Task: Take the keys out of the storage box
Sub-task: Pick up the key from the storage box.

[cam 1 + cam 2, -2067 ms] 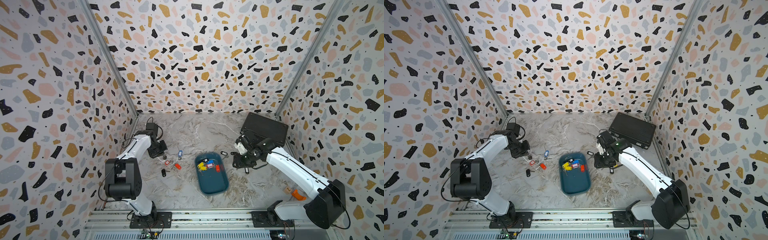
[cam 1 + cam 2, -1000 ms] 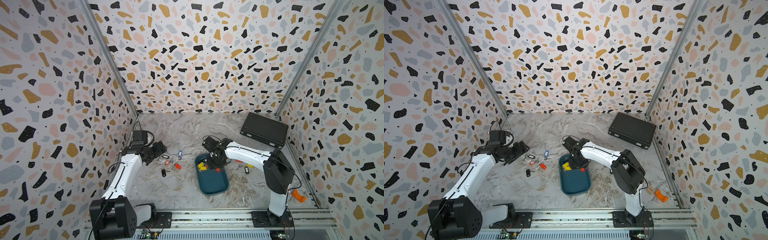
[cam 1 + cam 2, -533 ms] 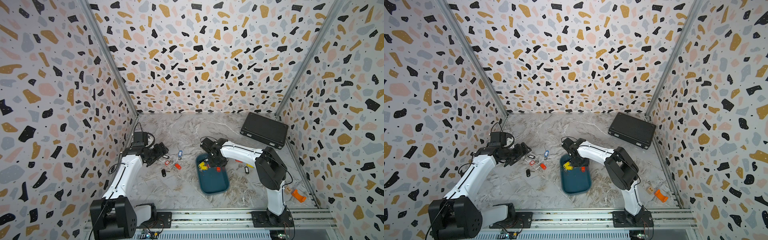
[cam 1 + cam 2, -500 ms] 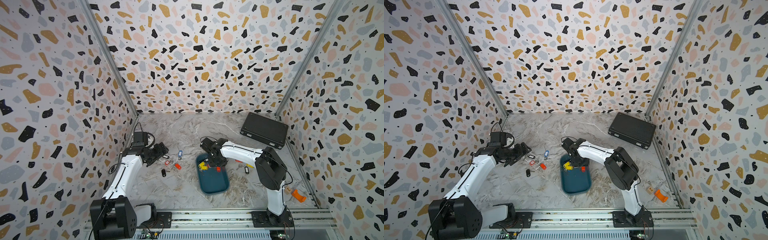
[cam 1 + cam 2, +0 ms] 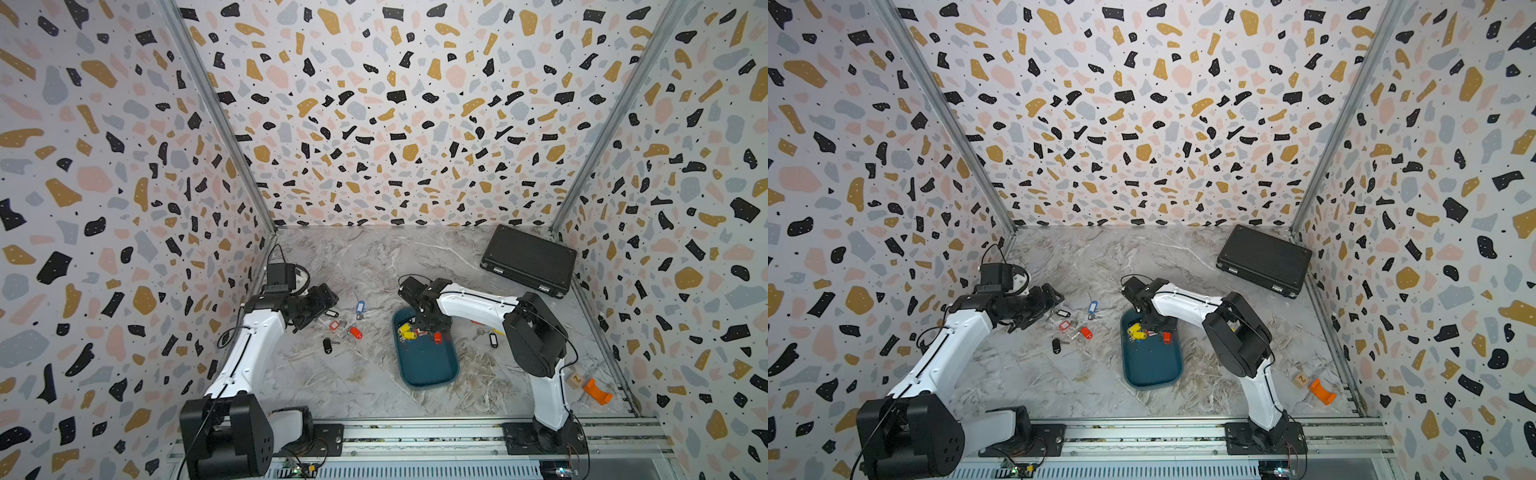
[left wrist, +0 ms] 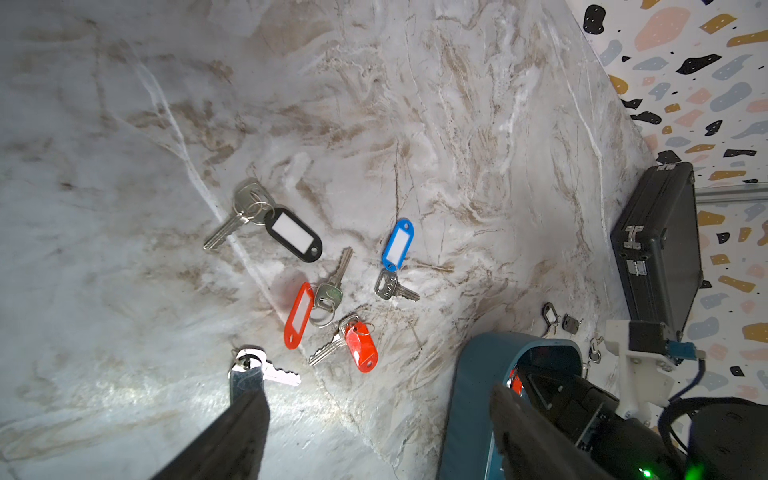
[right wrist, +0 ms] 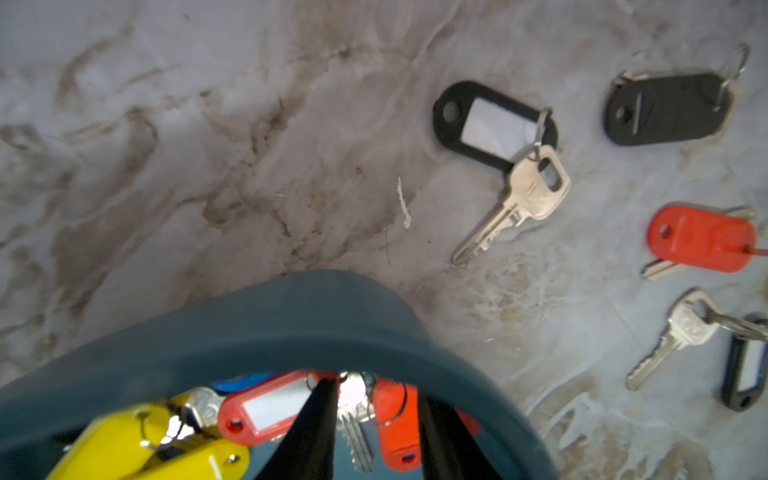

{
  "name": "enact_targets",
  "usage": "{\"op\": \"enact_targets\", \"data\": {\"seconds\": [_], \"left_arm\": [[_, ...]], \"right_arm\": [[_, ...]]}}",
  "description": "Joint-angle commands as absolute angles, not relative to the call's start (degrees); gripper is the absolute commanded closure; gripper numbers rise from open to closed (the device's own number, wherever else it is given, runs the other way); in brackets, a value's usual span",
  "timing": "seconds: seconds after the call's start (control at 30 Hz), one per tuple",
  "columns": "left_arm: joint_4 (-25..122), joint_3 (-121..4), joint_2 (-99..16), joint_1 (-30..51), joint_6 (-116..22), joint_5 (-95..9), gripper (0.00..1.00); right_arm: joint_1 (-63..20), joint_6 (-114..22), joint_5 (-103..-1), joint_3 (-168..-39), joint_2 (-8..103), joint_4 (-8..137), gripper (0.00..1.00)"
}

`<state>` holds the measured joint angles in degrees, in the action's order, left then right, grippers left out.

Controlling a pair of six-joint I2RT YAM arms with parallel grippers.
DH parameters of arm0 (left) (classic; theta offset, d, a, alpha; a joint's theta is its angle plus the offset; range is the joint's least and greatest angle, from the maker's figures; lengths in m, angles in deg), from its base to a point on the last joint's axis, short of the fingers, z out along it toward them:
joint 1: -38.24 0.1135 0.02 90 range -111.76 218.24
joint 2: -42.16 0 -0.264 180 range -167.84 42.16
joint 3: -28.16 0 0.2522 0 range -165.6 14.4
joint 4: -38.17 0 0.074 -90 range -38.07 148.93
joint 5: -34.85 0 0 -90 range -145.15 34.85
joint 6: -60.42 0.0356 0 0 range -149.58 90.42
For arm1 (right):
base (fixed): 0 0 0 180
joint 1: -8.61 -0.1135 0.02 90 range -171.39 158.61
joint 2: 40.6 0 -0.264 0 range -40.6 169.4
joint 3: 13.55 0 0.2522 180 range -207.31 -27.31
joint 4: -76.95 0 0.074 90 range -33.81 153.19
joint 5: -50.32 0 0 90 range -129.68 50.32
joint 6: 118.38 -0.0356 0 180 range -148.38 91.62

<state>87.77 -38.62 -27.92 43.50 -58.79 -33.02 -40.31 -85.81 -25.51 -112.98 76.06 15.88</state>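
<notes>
Right gripper [image 5: 429, 330] reaches down into the far end of the teal box [image 5: 430, 374], its tips among the keys [image 5: 406, 331] heaped there; both top views show this. Left gripper [image 5: 323, 302] hangs spread wide and empty above more keys that lie loose on the marble table [image 5: 332, 382], beside the box. A small wooden block [image 5: 575, 379] near the right arm's base bears what looks like a 2.

From the left wrist, the spread fingers frame keys with a black tag [image 6: 293, 235] and a blue tag [image 6: 398, 245]. The box sits beside them and a black briefcase [image 6: 656, 249] beyond. The tags' white paper inserts are blank.

From the right wrist, the jaws stand partly apart inside the box rim. They straddle a silver key [image 7: 353, 424] and a red tag [image 7: 395, 434], with yellow tags [image 7: 124, 440] alongside. Whether they pinch anything yet, I cannot tell.

Each set looks light, hard and loosely jointed. The thin metal lies flat and seems slick, so the thicker plastic tag or the key's head looks the better hold. Rings may snag their neighbours. Any stamping on the keys is too small to read.
</notes>
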Motion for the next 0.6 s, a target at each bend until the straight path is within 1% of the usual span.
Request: {"op": "enact_targets", "data": {"seconds": [0.0, 0.17, 0.23, 0.57], "left_arm": [[86.46, -38.37, -26.96, 43.61, -58.04, -31.78, 0.13], [86.38, -38.25, -26.99, 43.62, -57.90, -31.43, 0.13], [86.36, -38.30, -26.96, 43.60, -57.91, -31.33, 0.13], [86.38, -38.26, -26.97, 43.60, -57.84, -31.25, 0.13]], "right_arm": [[-40.24, -88.14, -24.44, -114.17, 75.67, 14.71, 0.63], [-40.17, -88.41, -23.97, -114.37, 76.02, 14.72, 0.66], [-40.16, -88.41, -23.78, -114.50, 76.20, 14.83, 0.68], [-40.08, -88.25, -24.28, -114.19, 76.14, 15.00, 0.90]]}}
